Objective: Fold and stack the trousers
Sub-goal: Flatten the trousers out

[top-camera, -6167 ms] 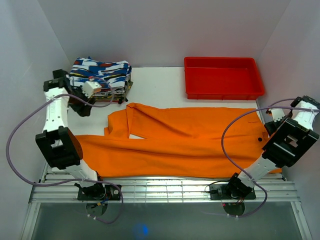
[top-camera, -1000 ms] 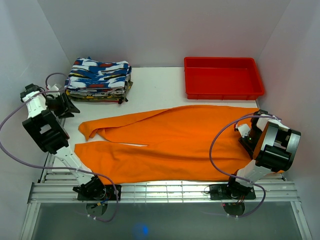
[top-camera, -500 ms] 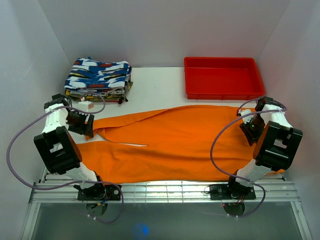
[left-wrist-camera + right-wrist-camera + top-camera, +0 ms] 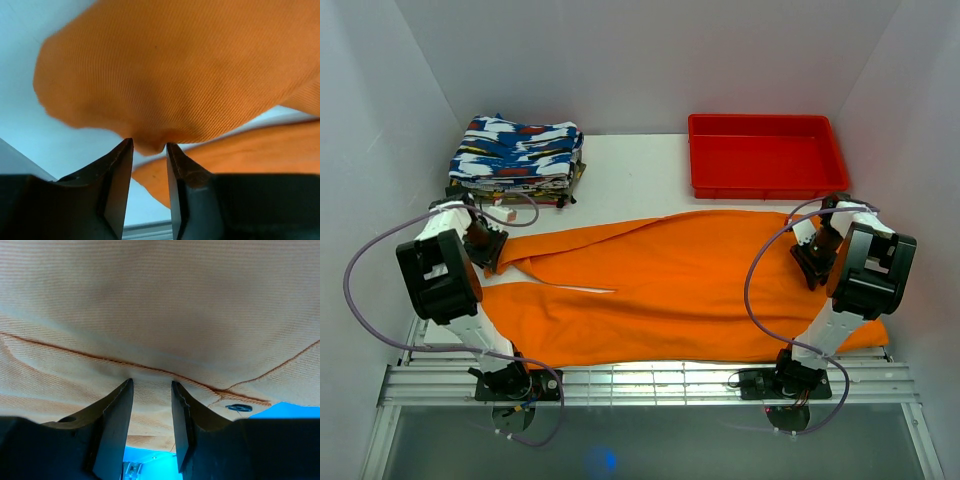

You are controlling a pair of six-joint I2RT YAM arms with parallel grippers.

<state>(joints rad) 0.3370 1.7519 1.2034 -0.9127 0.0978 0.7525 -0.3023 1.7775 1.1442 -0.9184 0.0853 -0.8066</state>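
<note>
Spread lengthwise on the white table (image 4: 630, 170) — bright-orange trousers (image 4: 660, 285), leg end between the left gripper's closing fingers, waist end under the right gripper's parted fingers. Beyond — white walls (image 4: 640, 60), red tray (image 4: 765, 185), stack of patterned folded clothes (image 4: 517, 160).

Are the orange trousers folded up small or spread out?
Spread out. The trousers lie long and flat across the table, the two legs side by side, with no fold across them.

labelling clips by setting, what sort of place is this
Probably a robot lab's test cell for laundry folding: plain white walled enclosure, two black-and-white robot arms bolted to a metal rail, large bright-orange cloth trousers spread out.
</note>
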